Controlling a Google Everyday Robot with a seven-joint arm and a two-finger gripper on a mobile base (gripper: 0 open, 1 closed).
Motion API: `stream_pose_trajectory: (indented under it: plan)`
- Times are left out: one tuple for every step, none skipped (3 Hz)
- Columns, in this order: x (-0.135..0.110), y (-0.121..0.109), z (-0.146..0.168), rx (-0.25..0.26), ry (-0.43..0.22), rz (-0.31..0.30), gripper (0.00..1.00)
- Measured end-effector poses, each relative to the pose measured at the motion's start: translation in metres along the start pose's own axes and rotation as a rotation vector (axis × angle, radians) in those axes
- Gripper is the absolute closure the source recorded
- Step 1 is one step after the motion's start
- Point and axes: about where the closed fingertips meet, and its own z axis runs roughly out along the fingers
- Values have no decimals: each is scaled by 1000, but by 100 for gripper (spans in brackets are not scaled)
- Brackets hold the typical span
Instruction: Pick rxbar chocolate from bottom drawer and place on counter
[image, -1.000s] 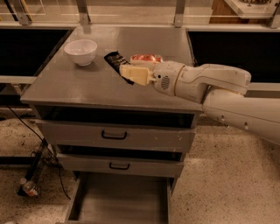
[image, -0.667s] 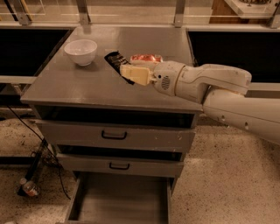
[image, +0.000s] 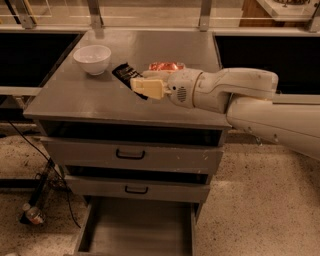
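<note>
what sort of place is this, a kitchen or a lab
Probably a robot test area set up like a break room: a grey drawer cabinet with a counter, a bowl and a snack packet on it, and a speckled hard floor. The claw is holding the rxbar over the counter.

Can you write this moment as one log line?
gripper: above counter, holding rxbar chocolate | bottom drawer: open | bowl: on counter

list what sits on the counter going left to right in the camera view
white bowl → red-orange packet, both on the counter. The tool comes from the right and holds the rxbar chocolate's right end above the counter, so it has no clear place in the order.
</note>
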Motion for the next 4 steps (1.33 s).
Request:
stream_pose_trajectory:
  plan:
    - [4,3,9,-14,42,-33,100]
    - [11,5,19,-20,98,-72,100]
    - [11,7,21,-28,97,-118,100]
    - [21,8,32,-36,131,-136,100]
